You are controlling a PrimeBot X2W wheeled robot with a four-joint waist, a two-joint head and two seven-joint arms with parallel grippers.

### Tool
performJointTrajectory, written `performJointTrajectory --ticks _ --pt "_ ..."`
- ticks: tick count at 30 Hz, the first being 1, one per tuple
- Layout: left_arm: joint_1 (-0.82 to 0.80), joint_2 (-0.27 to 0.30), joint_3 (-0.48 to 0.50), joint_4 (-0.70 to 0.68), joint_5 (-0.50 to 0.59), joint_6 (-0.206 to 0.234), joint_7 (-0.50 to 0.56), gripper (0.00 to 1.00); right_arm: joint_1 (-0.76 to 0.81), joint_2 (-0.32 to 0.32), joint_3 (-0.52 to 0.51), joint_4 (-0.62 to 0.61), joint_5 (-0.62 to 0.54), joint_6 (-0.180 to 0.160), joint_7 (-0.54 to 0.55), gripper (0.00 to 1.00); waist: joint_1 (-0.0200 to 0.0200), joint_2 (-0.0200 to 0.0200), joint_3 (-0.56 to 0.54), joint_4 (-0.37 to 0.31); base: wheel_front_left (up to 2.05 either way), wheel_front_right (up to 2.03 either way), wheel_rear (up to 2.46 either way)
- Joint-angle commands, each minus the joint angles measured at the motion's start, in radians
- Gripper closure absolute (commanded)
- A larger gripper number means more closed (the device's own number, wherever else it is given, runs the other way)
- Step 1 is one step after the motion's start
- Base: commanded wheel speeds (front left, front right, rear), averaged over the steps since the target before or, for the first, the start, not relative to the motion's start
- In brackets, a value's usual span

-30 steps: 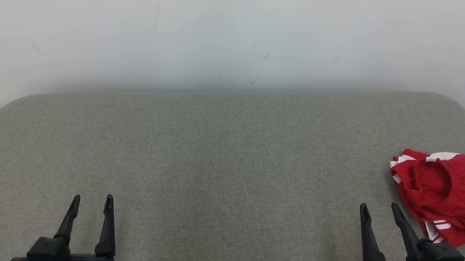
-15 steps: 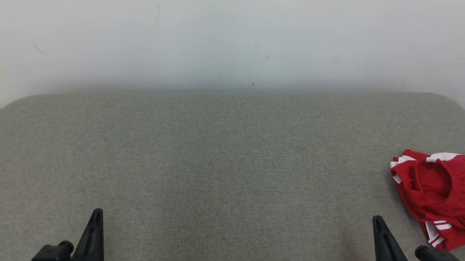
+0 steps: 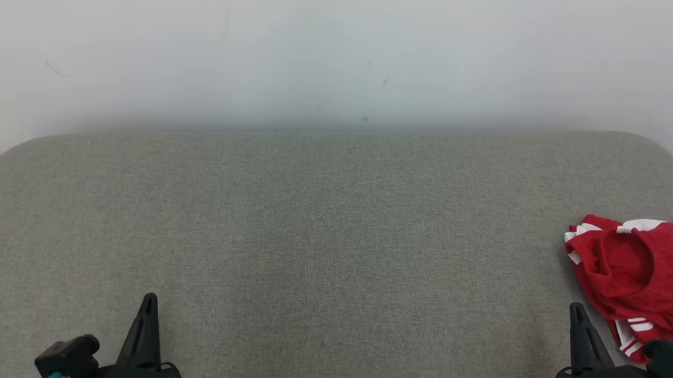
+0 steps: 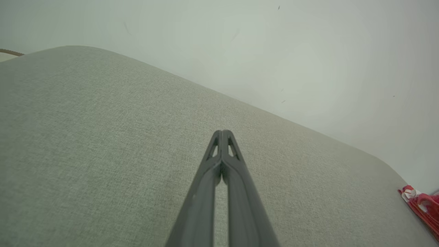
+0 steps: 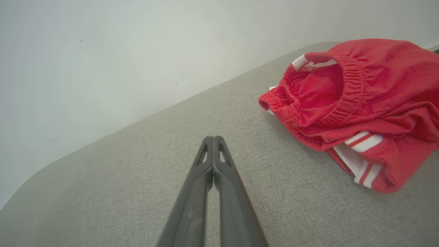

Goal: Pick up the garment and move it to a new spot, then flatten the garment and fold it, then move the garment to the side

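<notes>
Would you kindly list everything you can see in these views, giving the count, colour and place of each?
garment: one, red with white stripes, crumpled at the right edge of the padded surface, beside the right gripper and apart from it
padded surface: one, grey-green fabric, spanning the head view below the wall
wall: one, white with a few small dark marks, behind the padded surface
left gripper: one, black, lower left of the head view, jaws shut on nothing
right gripper: one, black, lower right of the head view, jaws shut on nothing
</notes>
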Motion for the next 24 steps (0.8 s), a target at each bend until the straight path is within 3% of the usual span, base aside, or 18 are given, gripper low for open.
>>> performJointTrajectory --ticks 1,24 --pt "-0.044 0.002 -0.004 0.004 -0.049 -0.009 0.002 1.00 -0.039 -0.008 -0.018 0.004 0.044 0.000 0.011 1.00 0.0000 0.0000 0.001 0.000 0.00 0.00 0.00" --pt "-0.152 -0.012 -0.051 0.127 -0.410 -0.059 0.028 1.00 -0.162 -0.018 -0.133 0.155 0.368 0.000 0.099 1.00 0.0000 0.0000 0.008 -0.004 0.00 0.00 0.00"
